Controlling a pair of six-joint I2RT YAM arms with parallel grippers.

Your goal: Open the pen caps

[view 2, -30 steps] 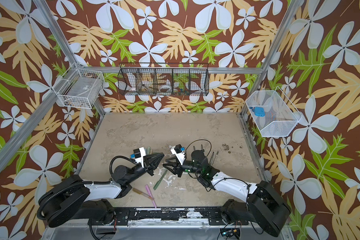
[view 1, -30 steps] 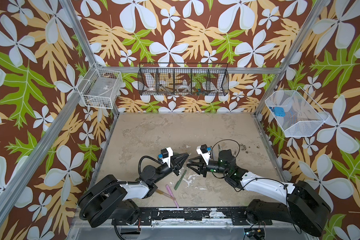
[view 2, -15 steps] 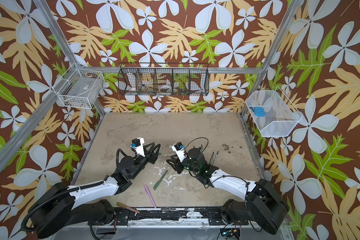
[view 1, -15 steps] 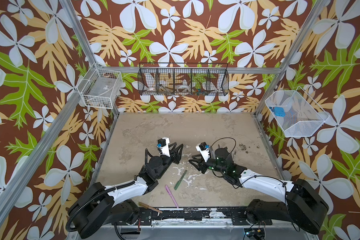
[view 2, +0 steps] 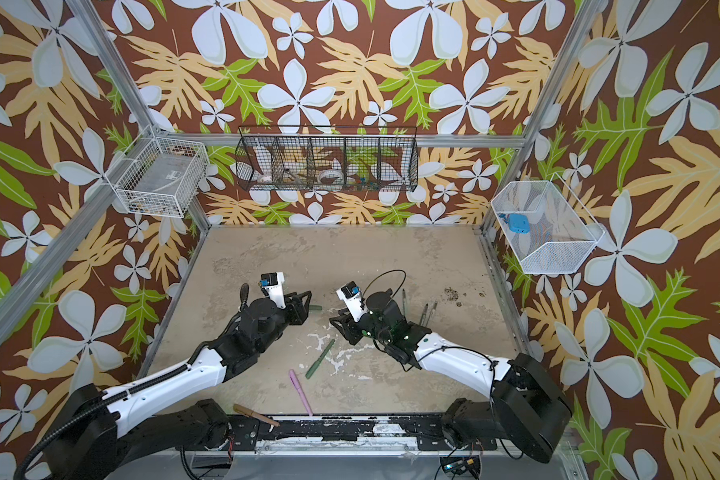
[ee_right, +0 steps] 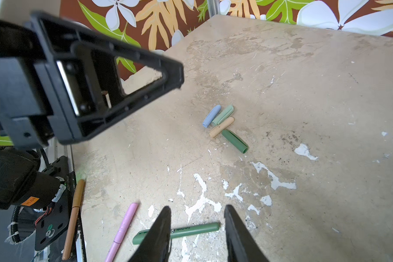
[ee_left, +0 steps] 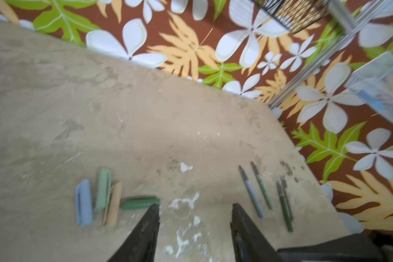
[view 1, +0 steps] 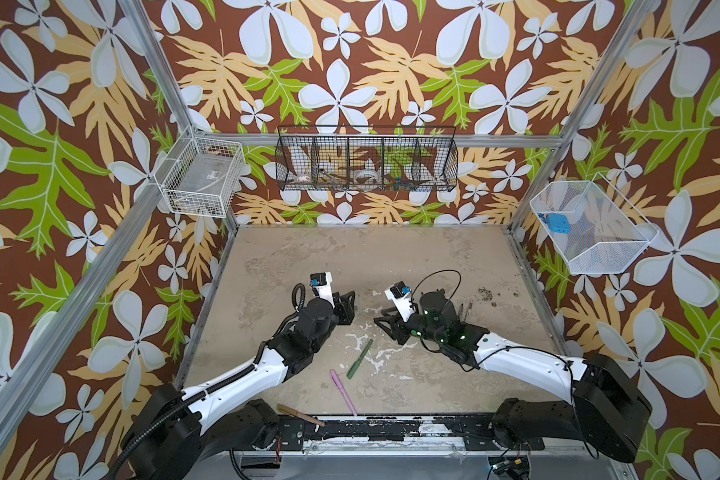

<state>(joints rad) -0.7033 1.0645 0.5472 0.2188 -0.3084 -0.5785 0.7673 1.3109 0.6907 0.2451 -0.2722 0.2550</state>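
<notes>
Several loose pen caps lie together on the table: light blue point(ee_right: 211, 116), light green point(ee_right: 222, 115), beige point(ee_right: 221, 127) and dark green point(ee_right: 234, 141). The left wrist view shows them blurred, the dark green cap point(ee_left: 141, 202) just beside one fingertip. My left gripper point(ee_left: 194, 205) is open and empty, well above the table point(view 1: 391, 266) beside the caps. My right gripper point(ee_right: 197, 207) is open and empty too, hovering above a capped green pen point(ee_right: 186, 231) that lies flat. A capped pink pen point(ee_right: 122, 229) and a brown pen point(ee_right: 74, 217) lie nearer the front edge.
Several uncapped pen bodies point(ee_left: 262, 184) lie side by side on the right of the table, behind my right arm point(view 1: 516, 365). A black wire basket point(view 1: 366, 164) and two white ones point(view 1: 200, 176) point(view 1: 587, 226) hang on the walls.
My left gripper has moved from beside the right gripper toward the back of the table and its jaws have opened. The right gripper has moved slightly toward the back.
</notes>
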